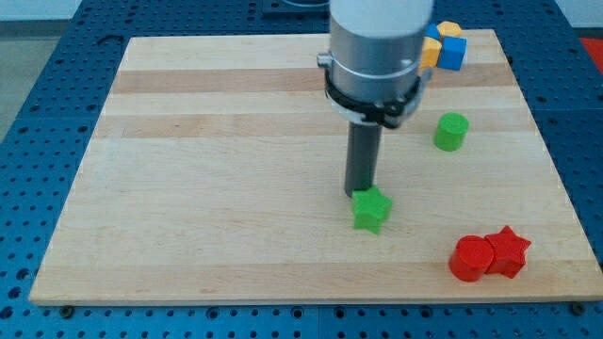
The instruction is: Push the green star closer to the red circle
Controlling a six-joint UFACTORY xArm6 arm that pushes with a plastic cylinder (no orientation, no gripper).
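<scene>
My tip (361,193) sits at the green star's (372,209) upper-left edge, seemingly touching it; the rod carries no hand; the star lies on the wooden desk (217,188) right of centre, well apart from the red circle (469,258); a red star (508,250) touches the circle's right; a green cylinder (451,131) stands further up.
</scene>
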